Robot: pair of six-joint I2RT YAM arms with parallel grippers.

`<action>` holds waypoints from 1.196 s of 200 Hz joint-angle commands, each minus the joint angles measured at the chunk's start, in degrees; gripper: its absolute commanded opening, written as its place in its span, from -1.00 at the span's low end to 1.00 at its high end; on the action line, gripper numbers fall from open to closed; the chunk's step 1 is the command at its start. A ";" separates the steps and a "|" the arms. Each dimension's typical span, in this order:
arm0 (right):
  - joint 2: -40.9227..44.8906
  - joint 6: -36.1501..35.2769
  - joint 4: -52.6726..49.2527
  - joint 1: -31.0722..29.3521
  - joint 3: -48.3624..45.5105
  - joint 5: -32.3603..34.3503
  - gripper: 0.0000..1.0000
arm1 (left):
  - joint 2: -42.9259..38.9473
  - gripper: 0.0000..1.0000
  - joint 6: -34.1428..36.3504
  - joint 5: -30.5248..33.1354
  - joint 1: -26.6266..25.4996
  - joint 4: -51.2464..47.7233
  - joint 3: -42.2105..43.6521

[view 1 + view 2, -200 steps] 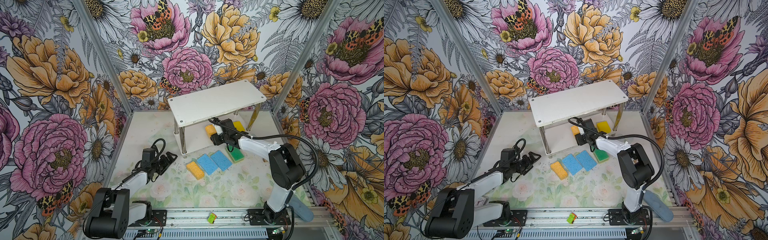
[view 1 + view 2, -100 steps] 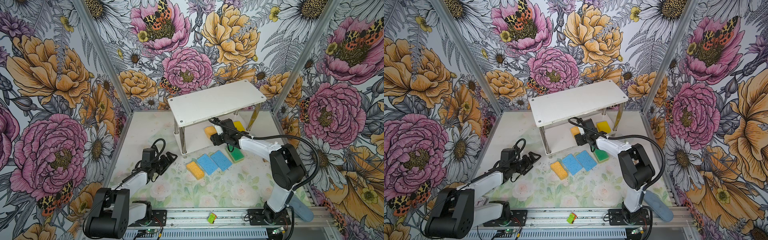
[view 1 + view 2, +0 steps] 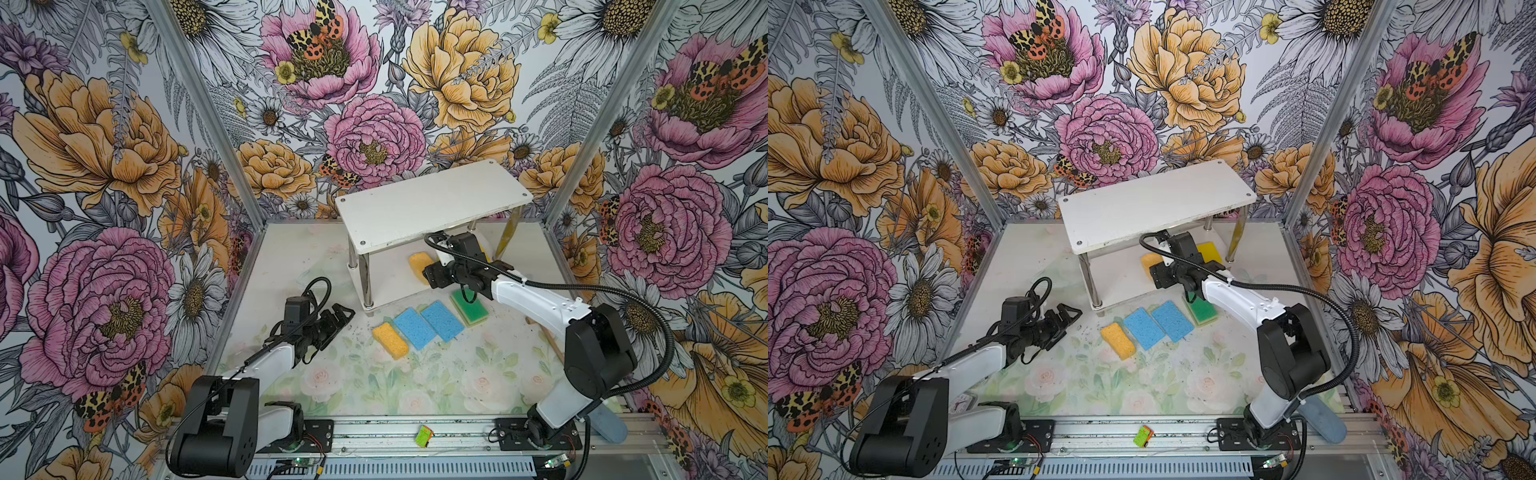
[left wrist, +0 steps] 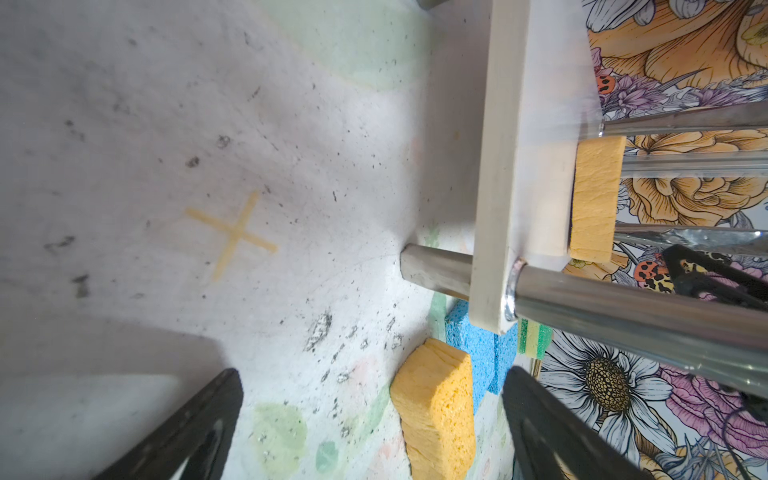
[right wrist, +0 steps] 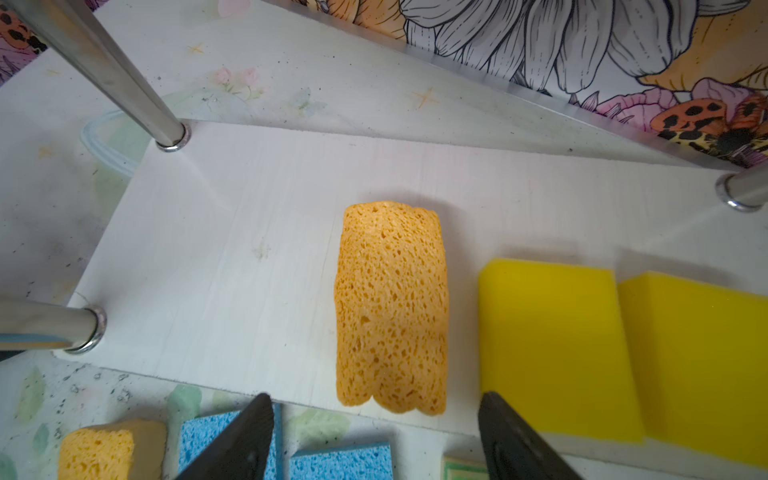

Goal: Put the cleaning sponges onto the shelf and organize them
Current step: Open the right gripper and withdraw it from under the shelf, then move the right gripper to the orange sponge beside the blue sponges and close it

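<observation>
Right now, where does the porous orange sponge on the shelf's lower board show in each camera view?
In both top views: the orange sponge lies on the lower board of the shelf, peeking out under the top board.
Left wrist: seen edge-on, lying on the board.
Right wrist: mid-frame, beside two bright yellow sponges.
Shared landmark: the two blue sponges on the table before the shelf.

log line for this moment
right gripper: jaws open, clear of orange sponge | orange sponge: flat on lower shelf board | left gripper: jaws open, empty
</observation>
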State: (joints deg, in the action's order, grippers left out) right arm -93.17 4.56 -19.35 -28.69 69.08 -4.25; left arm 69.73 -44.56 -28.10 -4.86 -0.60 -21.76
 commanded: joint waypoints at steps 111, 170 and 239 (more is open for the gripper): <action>13.95 7.58 -3.35 -13.60 -13.76 -6.28 0.68 | 1.74 0.98 2.10 -2.22 1.24 2.51 -0.57; 6.43 12.47 -3.32 -23.87 -12.98 -4.55 0.68 | 1.72 0.98 2.02 -2.48 1.77 2.67 -0.26; -3.87 13.28 -3.24 -29.31 -7.91 -2.21 0.68 | 1.15 0.98 1.84 -2.92 1.93 2.62 0.23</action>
State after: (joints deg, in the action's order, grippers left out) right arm -95.50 17.10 -23.44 -57.36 57.98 -8.62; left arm 71.16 -43.53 -29.47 -3.46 0.32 -21.76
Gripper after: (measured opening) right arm 0.841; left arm 0.989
